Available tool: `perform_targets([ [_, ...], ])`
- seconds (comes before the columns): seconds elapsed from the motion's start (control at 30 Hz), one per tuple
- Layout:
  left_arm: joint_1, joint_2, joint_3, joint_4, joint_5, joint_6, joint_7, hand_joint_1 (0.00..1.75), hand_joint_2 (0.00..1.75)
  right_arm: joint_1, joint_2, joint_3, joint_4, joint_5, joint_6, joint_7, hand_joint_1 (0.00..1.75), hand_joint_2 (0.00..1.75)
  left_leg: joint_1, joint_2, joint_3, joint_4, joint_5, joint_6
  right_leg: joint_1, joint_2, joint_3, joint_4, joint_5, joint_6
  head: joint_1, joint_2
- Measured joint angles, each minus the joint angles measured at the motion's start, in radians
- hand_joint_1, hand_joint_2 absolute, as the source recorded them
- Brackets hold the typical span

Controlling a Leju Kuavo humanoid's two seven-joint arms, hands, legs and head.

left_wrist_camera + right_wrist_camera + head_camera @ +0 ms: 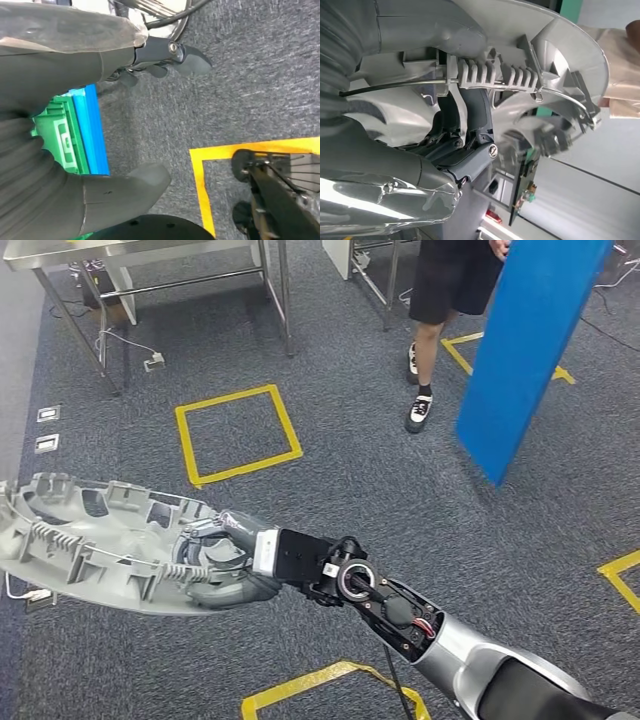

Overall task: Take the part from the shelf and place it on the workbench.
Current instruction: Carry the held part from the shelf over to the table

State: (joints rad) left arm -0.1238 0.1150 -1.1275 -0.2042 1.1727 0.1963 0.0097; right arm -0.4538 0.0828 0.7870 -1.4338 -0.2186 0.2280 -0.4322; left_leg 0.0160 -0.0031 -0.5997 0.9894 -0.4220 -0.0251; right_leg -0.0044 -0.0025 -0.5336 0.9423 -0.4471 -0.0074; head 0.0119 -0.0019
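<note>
**Part held over the carpet**

The right robot hand [226, 565] is wrapped around the grey part [90, 540], holding it out above the carpet [362, 470]. The left robot hand [113, 120] hangs with fingers [188, 55] spread, gripping nothing. Beyond the part lie a yellow floor square [238, 432], a metal desk [151, 260], and a person [445, 300] with a blue board [528, 340].

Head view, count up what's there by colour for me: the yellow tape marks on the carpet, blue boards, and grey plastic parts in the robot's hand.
Yellow tape marks on the carpet: 4, namely one full square and three cut off by the picture's edges or the board
Blue boards: 1
Grey plastic parts, held by the right hand: 1
Total: 6
</note>
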Motion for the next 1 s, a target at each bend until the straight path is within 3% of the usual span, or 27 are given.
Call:
perform_targets([
  [0.07,-0.002,0.001,-0.002,0.000,-0.001,0.000,0.000,0.00,1.75,0.002,0.000,0.000,0.003,0.000,0.001,0.000,1.75,1.75,-0.002,0.000,0.026,-0.052,0.008,0.008,0.006,0.000,-0.003,0.005,-0.006,0.001,0.002,0.000],
  [0.17,-0.002,0.001,-0.003,0.000,-0.001,0.000,0.000,0.00,1.75,0.006,0.000,0.000,0.007,0.000,0.002,-0.002,1.75,1.75,-0.004,-0.003,0.025,-0.052,0.008,0.010,0.007,-0.001,-0.002,0.008,-0.010,-0.012,0.011,0.000],
  [0.5,0.001,0.001,-0.004,0.000,0.006,0.000,0.000,0.00,1.75,0.006,0.000,0.003,0.024,0.000,0.019,-0.009,1.75,1.75,-0.011,-0.004,0.025,-0.051,0.005,0.023,0.001,-0.001,0.004,-0.004,-0.004,0.013,0.021,0.000],
  [0.77,0.001,0.001,-0.004,0.000,0.015,-0.001,0.004,0.00,1.75,0.006,0.003,0.011,0.035,0.000,0.022,-0.013,1.75,1.75,-0.010,-0.004,0.026,-0.051,0.005,0.023,0.002,-0.002,0.004,-0.004,-0.005,0.017,0.016,0.000],
  [1.0,0.001,0.005,-0.003,0.000,0.018,-0.004,0.003,0.00,1.75,0.006,0.006,0.020,0.042,0.000,0.022,-0.013,1.75,1.75,-0.013,-0.004,0.025,-0.046,0.000,0.032,-0.002,-0.003,0.005,-0.006,-0.006,0.027,0.010,0.000],
])
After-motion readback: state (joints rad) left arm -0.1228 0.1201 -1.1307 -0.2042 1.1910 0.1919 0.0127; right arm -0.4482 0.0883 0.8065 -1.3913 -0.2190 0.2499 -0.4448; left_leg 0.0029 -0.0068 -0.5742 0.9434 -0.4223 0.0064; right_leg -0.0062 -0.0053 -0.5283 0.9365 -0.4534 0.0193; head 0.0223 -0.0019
